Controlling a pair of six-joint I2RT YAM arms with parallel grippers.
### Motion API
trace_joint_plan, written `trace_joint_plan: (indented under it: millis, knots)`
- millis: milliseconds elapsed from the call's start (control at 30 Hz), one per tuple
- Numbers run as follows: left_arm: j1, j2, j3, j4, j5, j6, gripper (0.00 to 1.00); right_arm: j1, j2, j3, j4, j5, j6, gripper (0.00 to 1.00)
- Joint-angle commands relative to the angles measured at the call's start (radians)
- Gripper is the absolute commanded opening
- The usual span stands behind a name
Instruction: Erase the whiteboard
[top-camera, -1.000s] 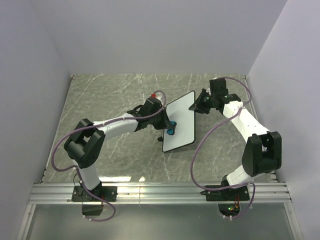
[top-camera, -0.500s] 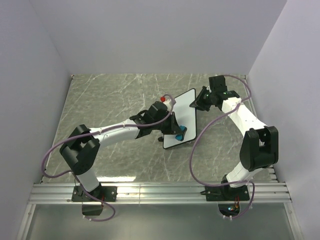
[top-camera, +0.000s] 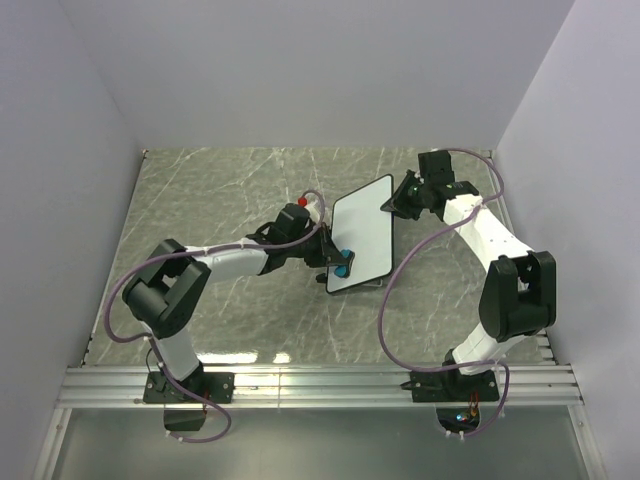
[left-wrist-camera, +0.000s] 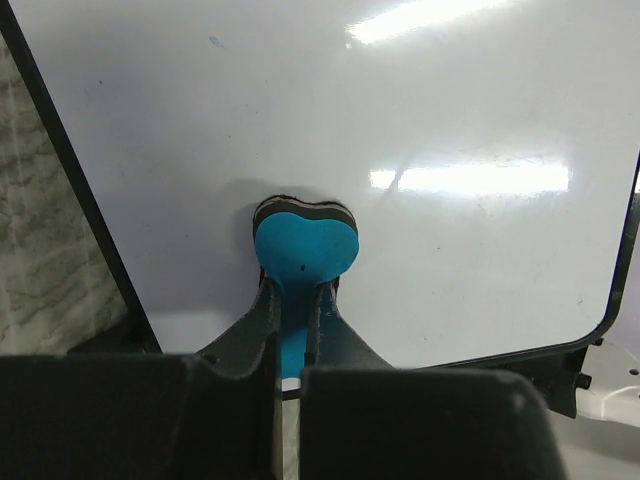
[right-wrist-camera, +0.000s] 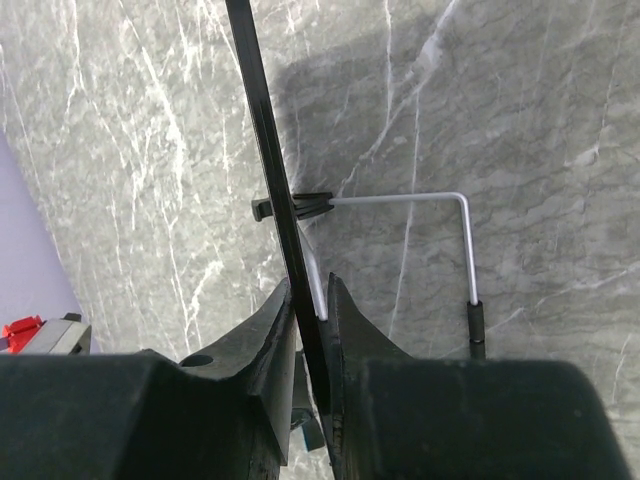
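Observation:
The whiteboard (top-camera: 362, 235) is a white rectangle with a thin black rim, tilted on the marble table. It fills the left wrist view (left-wrist-camera: 420, 130) and looks clean. My left gripper (top-camera: 338, 262) is shut on a small blue heart-shaped eraser (left-wrist-camera: 305, 250) with a dark felt pad, pressed on the board's lower left part. My right gripper (top-camera: 392, 207) is shut on the board's far right edge; the right wrist view shows the black rim (right-wrist-camera: 268, 140) edge-on between the fingers (right-wrist-camera: 350, 320).
A bent silver wire stand (right-wrist-camera: 455, 235) with black feet sits under the board. Grey marble table (top-camera: 220, 190), walls on three sides. A metal rail (top-camera: 320, 385) runs along the near edge by the arm bases.
My left gripper has swept the eraser back left, after reaching toward the board's lower right half a second ago. The right gripper has kept its hold on the edge.

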Motion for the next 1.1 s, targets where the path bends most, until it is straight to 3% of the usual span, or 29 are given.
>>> trace_joint_plan:
  millis: [0,367,800,1067]
  knots:
    - [-0.041,0.117,-0.052,-0.156,-0.039,0.048,0.0,0.016,0.002,0.044,0.004,0.084,0.096,0.0]
    - [0.06,0.048,-0.083,-0.248,-0.096,0.081,0.0,0.024,-0.02,0.002,0.024,0.078,0.11,0.0]
    - [0.142,-0.202,0.213,-0.562,-0.231,0.155,0.0,0.044,-0.089,-0.126,0.058,0.064,0.114,0.0]
    - [0.28,-0.253,0.229,-0.665,-0.303,0.207,0.0,0.054,-0.133,-0.163,0.063,0.055,0.119,0.0]
